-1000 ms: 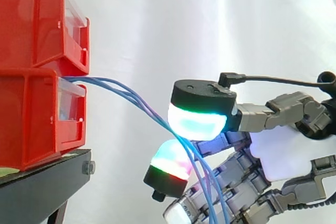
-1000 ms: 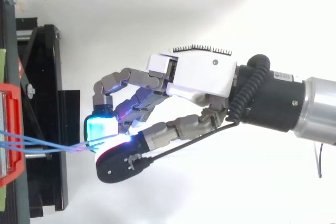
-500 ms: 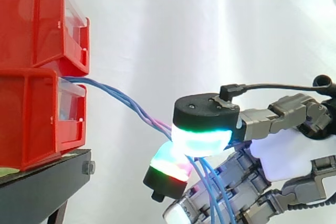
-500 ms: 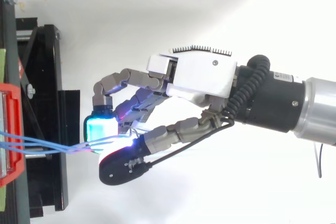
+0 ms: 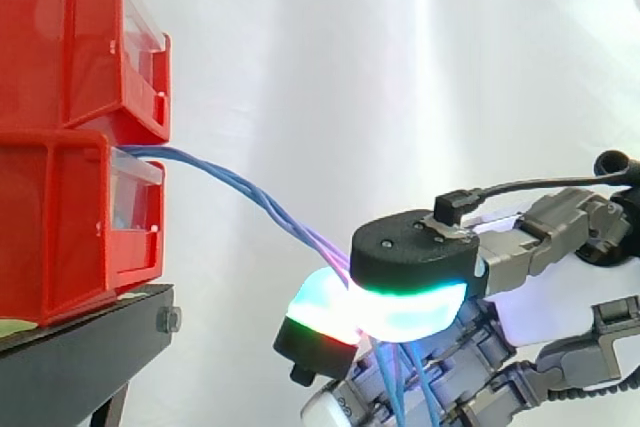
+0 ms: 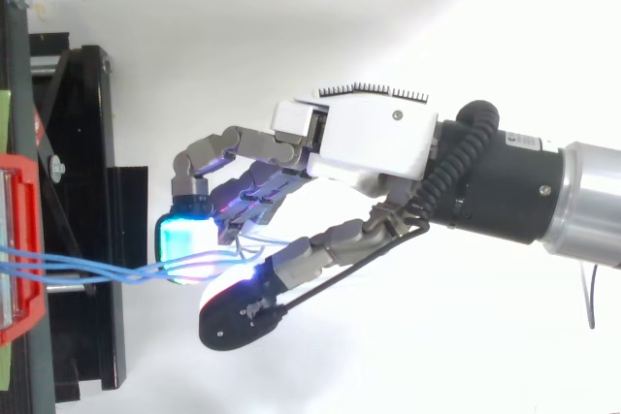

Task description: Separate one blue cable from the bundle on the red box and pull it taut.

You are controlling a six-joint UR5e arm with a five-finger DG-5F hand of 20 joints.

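Blue cables (image 5: 230, 182) leave the front of the lower red box (image 5: 70, 227) and slope down to the right, straight into my hand (image 6: 359, 138). My thumb pad (image 5: 415, 307) lies on a finger pad (image 5: 318, 309) with the strands passing between the two, so I am pinching them. Beyond the pinch they drop past my curled fingers. Several strands seem to enter the pinch together, and I cannot tell whether just one is caught. Their long axis runs from the box to me with a soft bend, so they are not yet taut. I judge the pull must follow that line, directly away from the box, once one strand sits alone between my pads.
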